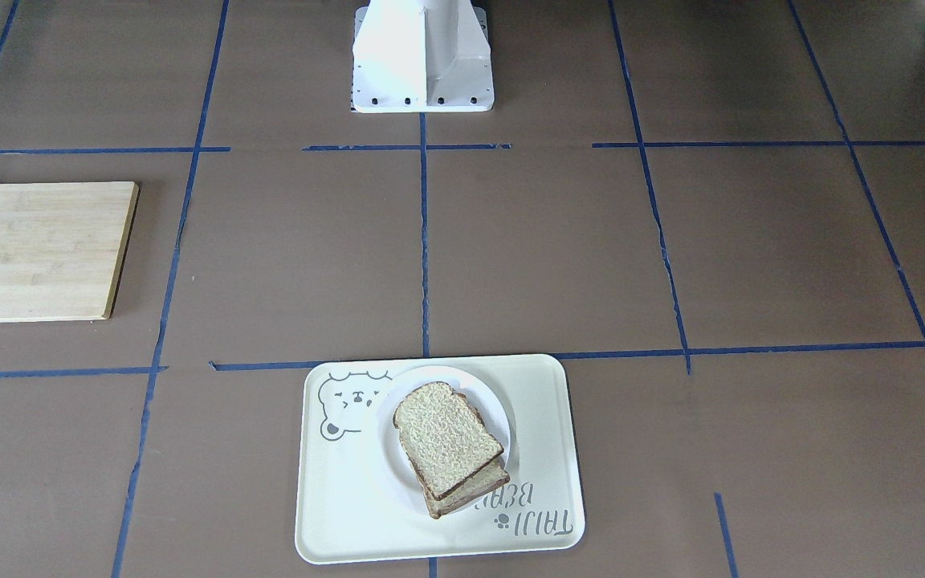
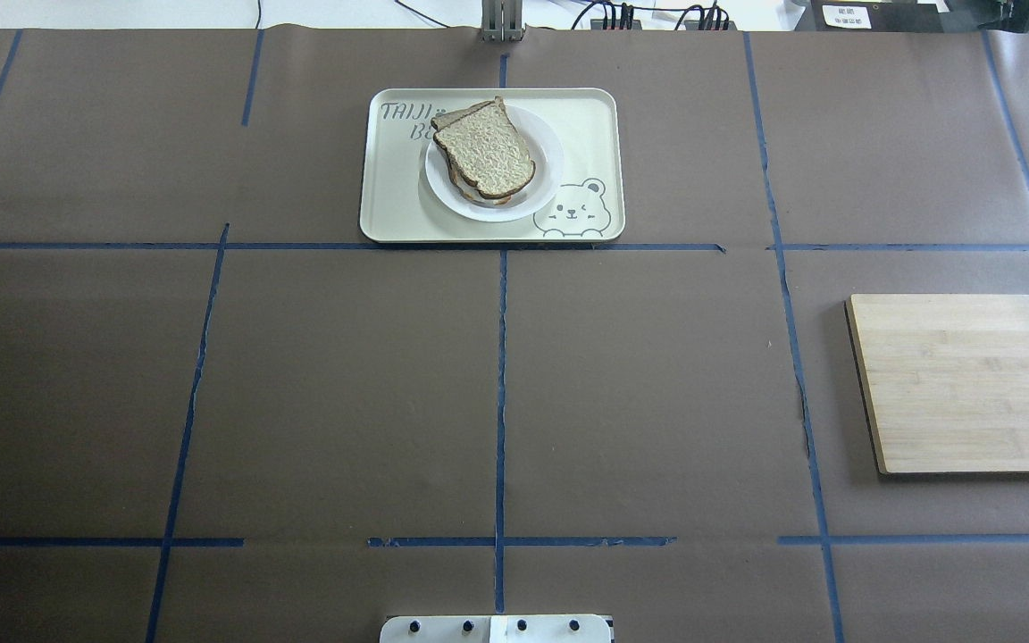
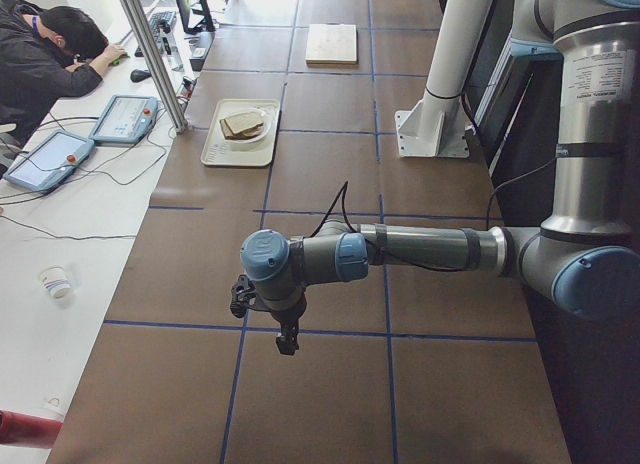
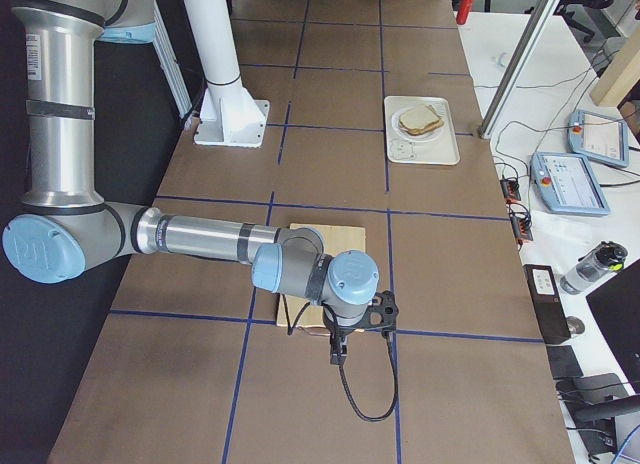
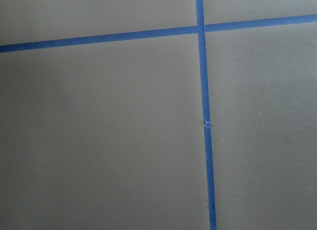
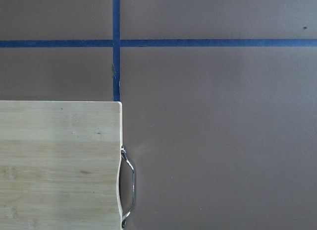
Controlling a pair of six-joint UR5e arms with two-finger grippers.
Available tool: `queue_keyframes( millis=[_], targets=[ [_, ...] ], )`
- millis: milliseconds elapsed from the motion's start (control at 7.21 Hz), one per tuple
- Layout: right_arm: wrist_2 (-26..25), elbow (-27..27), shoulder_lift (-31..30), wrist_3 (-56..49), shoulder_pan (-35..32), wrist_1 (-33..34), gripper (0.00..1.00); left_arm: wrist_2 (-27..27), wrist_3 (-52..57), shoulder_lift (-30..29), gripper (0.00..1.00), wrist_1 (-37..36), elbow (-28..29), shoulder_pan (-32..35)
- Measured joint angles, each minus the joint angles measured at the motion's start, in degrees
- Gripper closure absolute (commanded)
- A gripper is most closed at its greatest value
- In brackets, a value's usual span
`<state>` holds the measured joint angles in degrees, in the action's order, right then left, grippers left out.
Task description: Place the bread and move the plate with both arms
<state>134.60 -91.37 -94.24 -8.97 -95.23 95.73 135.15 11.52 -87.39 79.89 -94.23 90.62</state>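
A plain bread slice (image 1: 446, 437) lies on top of a second slice (image 1: 474, 488) on the small white plate (image 1: 505, 417). The plate stands on a cream bear tray (image 1: 547, 449) at the table's far side from the robot. They also show in the overhead view: the bread (image 2: 485, 147) and the plate (image 2: 550, 174). The left gripper (image 3: 287, 340) hangs over bare table, far from the tray. The right gripper (image 4: 338, 352) hangs beside the wooden board. Both show only in the side views, so I cannot tell whether they are open or shut.
A wooden cutting board (image 2: 970, 384) lies on the robot's right; its corner and metal handle (image 6: 128, 185) show in the right wrist view. The white pedestal (image 1: 422, 56) stands at the robot's edge. A person (image 3: 45, 54) sits beyond the tray's side.
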Motion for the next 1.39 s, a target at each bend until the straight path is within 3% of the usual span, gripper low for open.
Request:
queue_keyframes(
  millis=[555,1387],
  targets=[
    [-0.04,0.29,0.38,8.74,0.02,-4.66,0.01,1.81,-1.85,-0.02,0.00,0.22,-0.08,0.00],
    [-0.02,0.40,0.19,9.48,0.04,-5.64,0.01,1.61,-2.51,0.10,0.00,2.27,0.87,0.00]
  ],
)
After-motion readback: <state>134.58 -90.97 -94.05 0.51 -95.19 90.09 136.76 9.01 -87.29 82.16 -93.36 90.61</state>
